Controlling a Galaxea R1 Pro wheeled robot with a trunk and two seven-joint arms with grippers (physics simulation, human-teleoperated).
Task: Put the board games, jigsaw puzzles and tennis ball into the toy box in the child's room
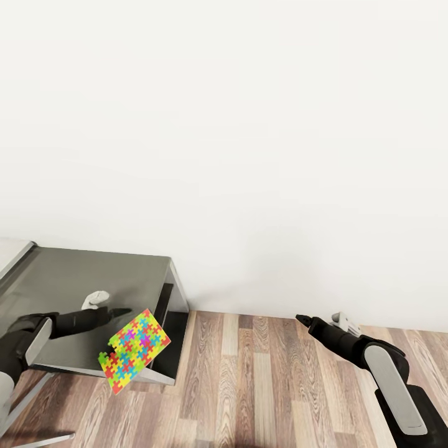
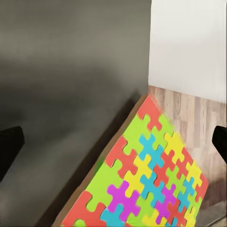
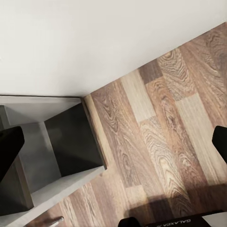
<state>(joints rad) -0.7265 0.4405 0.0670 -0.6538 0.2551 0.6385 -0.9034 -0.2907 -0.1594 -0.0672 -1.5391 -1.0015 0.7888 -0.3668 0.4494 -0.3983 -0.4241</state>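
Observation:
One jigsaw puzzle (image 1: 134, 350), a thin sheet of bright mosaic pieces, hangs tilted at the front right corner of a dark grey cabinet (image 1: 81, 280). It lies just below and in front of my left gripper (image 1: 121, 311). In the left wrist view the puzzle (image 2: 151, 175) slopes down past the cabinet top (image 2: 56, 71), and the left gripper (image 2: 113, 142) is open with both fingertips clear of the sheet. I cannot tell whether the sheet rests on the cabinet edge. My right gripper (image 1: 302, 319) is open over the wood floor, holding nothing. The toy box, board games and tennis ball are out of view.
A strip of the pale grey table top (image 1: 9, 252) shows at the far left beside the cabinet. A white wall (image 1: 249, 124) stands straight ahead. Wood plank floor (image 1: 261, 386) runs right of the cabinet. The right wrist view looks at the cabinet's open shelf (image 3: 61, 142).

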